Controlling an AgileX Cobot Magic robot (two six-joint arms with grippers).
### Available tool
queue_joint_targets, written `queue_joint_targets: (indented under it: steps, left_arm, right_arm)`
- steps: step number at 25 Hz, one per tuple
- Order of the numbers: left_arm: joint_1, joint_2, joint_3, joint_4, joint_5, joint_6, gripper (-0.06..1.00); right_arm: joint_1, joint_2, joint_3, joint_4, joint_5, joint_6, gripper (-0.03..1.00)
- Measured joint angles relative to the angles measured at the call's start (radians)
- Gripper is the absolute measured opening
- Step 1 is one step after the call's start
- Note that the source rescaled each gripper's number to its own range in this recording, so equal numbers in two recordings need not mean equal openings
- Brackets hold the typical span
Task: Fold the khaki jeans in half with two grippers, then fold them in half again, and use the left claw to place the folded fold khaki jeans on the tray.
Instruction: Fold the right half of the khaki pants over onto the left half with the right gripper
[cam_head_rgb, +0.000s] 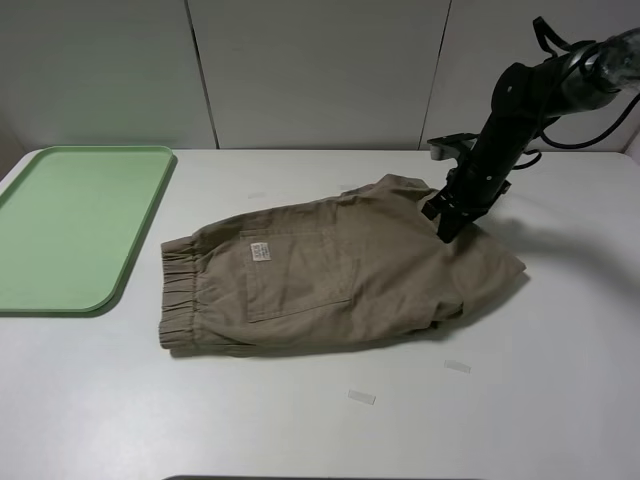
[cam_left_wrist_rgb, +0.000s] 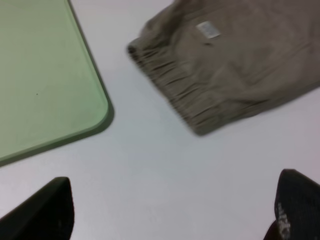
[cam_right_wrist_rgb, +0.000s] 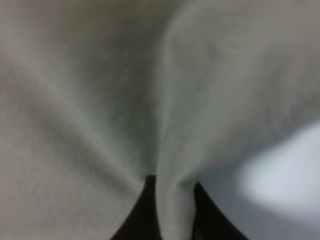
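**surface:** white matte table (cam_head_rgb: 300, 430), running out to the right of the tray (cam_head_rgb: 70, 230) and in front of it. two small clear strips (cam_head_rgb: 362, 397) lie on it, well apart from the tray and past the near edge of the shorts. a soft shadow falls on the tabletop at the garment's end farthest from the tray.

**room:** pale wall (cam_head_rgb: 320, 70) of flat panels behind the tray's far edge, with dark vertical seams (cam_head_rgb: 202, 75) between the panels.

**tray:** light green, rectangular, with rounded corners and a low rim. it lies flat on the table.

**khaki jeans (cam_head_rgb: 340, 270):** knee-length, lying on the table just beside the tray's long edge and not touching it. the gathered waistband (cam_head_rgb: 185, 295) is the end nearest the tray. a white label (cam_head_rgb: 260, 250) and a patch pocket (cam_head_rgb: 300, 275) face up. the end farthest from the tray is drawn up into a ridge.

**right gripper (cam_head_rgb: 447, 225):** at the garment's end farthest from the tray, clenched on the khaki jeans. its wrist view shows a fold of the cloth pinched between its dark fingers (cam_right_wrist_rgb: 140, 217).

**left claw (cam_left_wrist_rgb: 172, 207):** seen only in its own wrist view. its jaws are spread wide with nothing between them. it hangs over bare table near the tray's rounded corner and the waistband.
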Motion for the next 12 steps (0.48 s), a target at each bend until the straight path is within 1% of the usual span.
queue_joint_targets:
  steps: [3, 4, 9, 12]
  left_arm:
    - [0.000, 0.000, 0.000, 0.000, 0.000, 0.000, 0.78]
    - [0.000, 0.000, 0.000, 0.000, 0.000, 0.000, 0.78]
    - [0.000, 0.000, 0.000, 0.000, 0.001, 0.000, 0.78]
    - [0.000, 0.000, 0.000, 0.000, 0.001, 0.000, 0.78]
  right_arm:
    - [-0.037, -0.017, 0.002, -0.120, 0.024, 0.040, 0.05]
    - [-0.049, -0.022, 0.002, -0.175, 0.029, 0.061, 0.05]
    - [-0.084, -0.053, 0.002, -0.457, 0.045, 0.247, 0.05]
    - [-0.083, -0.083, 0.003, -0.541, 0.049, 0.336, 0.05]
